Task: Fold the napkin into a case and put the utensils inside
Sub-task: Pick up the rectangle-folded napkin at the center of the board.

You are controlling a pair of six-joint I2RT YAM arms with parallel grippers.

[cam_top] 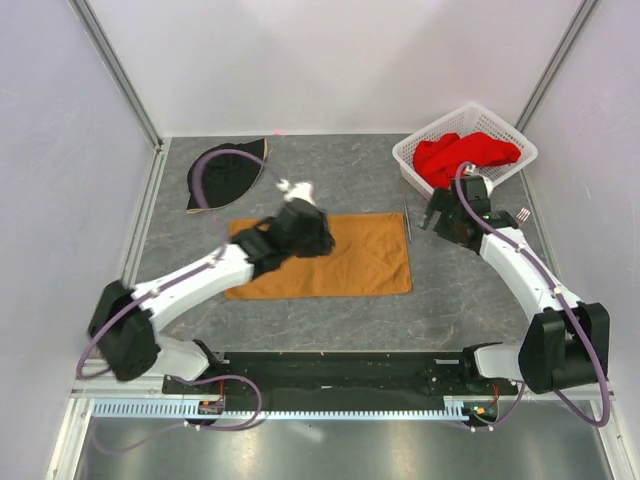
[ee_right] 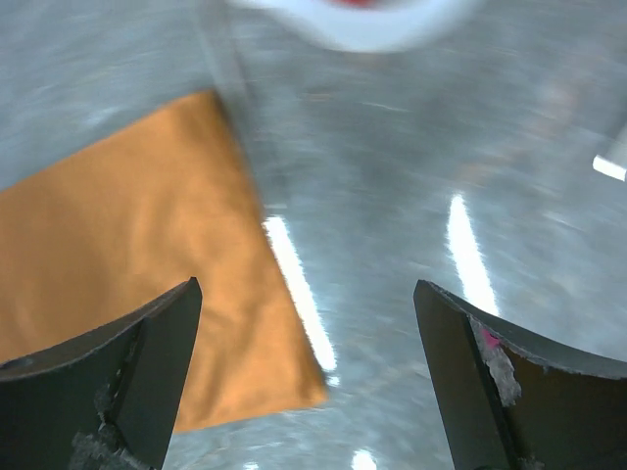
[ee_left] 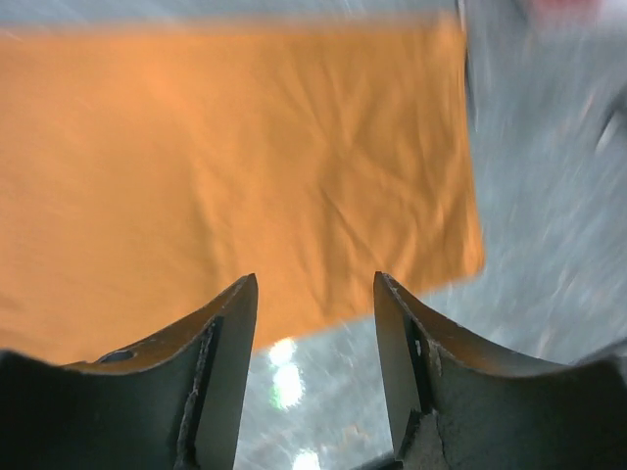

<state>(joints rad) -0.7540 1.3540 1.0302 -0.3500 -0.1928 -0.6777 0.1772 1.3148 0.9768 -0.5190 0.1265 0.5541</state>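
With left gripper [ee_left: 315, 284] and right gripper [ee_right: 306, 286] spread and empty, the napkin [cam_top: 340, 258] could be skewed if corners are pinched unevenly.

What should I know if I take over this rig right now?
Left gripper: open, empty, over the napkin.
Right gripper: open, empty, above the table beside the napkin's right edge.
Napkin lies flat, a wide oblong; no case yet.
Knife piece beside its right edge; fork farther right.
To do: finish folding, put both inside.
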